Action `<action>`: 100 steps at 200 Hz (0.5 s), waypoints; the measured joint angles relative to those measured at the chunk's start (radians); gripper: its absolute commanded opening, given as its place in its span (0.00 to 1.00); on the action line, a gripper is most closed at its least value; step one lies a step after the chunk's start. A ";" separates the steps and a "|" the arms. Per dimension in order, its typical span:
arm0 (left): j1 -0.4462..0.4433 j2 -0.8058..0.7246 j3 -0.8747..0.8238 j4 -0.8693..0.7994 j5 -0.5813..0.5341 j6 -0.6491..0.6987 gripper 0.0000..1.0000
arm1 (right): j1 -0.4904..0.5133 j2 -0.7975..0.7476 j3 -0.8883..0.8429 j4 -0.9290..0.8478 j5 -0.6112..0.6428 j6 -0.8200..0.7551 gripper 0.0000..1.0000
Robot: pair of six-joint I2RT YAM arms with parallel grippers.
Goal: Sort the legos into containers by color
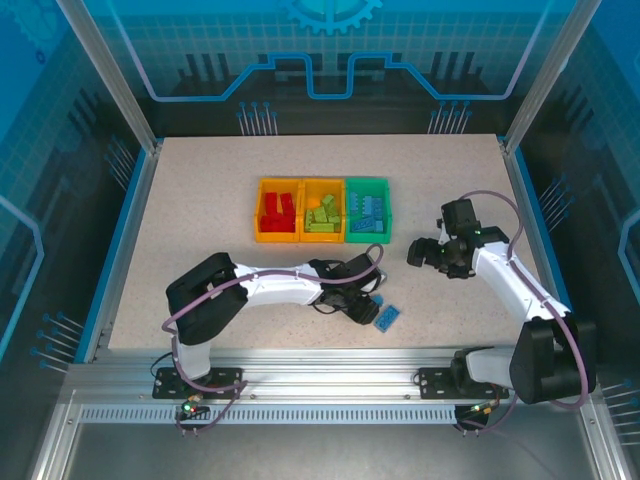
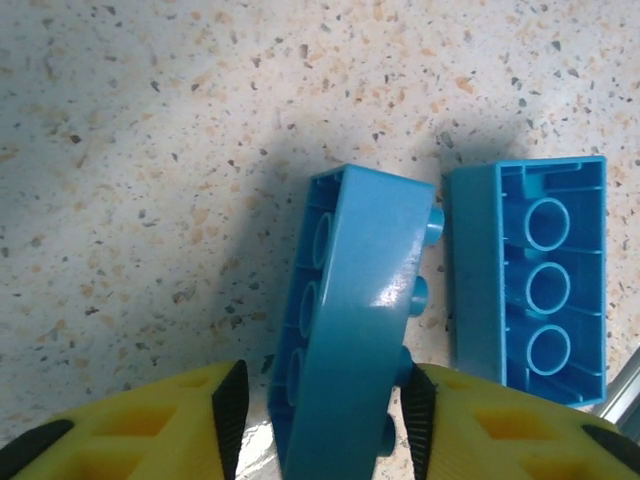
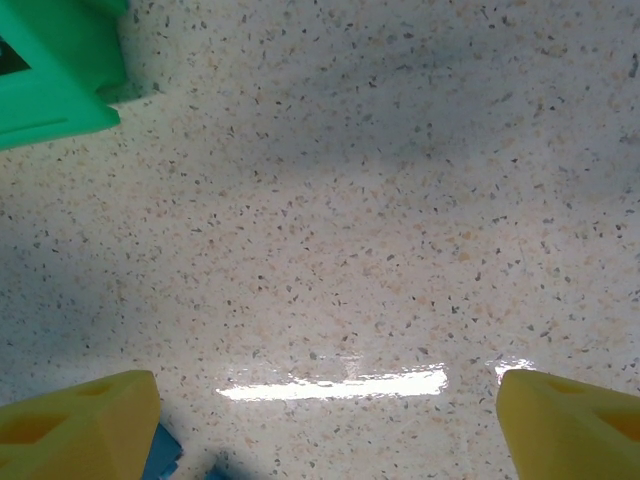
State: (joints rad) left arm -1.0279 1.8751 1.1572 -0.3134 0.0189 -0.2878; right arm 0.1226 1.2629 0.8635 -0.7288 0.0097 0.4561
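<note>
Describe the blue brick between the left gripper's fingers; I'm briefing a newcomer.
Near the table's front edge, two light blue bricks lie by the left gripper. The target brick stands on edge between the fingers; its neighbour lies flat, hollow underside up.

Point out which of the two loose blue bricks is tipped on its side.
The blue brick flanked by the left pincer: it is up on its side, studs pointing sideways. The other blue brick lies upside down beside it, hollow underside up.
</note>
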 measured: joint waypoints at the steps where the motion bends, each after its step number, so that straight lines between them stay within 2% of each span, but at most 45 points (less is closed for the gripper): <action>1: 0.000 0.000 0.000 0.000 0.000 -0.001 0.42 | 0.000 0.000 0.000 0.000 -0.001 0.000 0.89; 47: 0.000 0.000 0.001 -0.003 -0.034 -0.012 0.27 | -0.002 -0.001 0.000 0.005 -0.004 0.000 0.89; 100: 0.000 0.000 0.003 -0.003 -0.055 -0.027 0.21 | -0.005 -0.014 -0.022 0.008 -0.015 0.000 0.89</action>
State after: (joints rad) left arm -1.0279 1.8748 1.1606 -0.3164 -0.0360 -0.3149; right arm 0.1181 1.2488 0.8417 -0.7208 -0.0055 0.4561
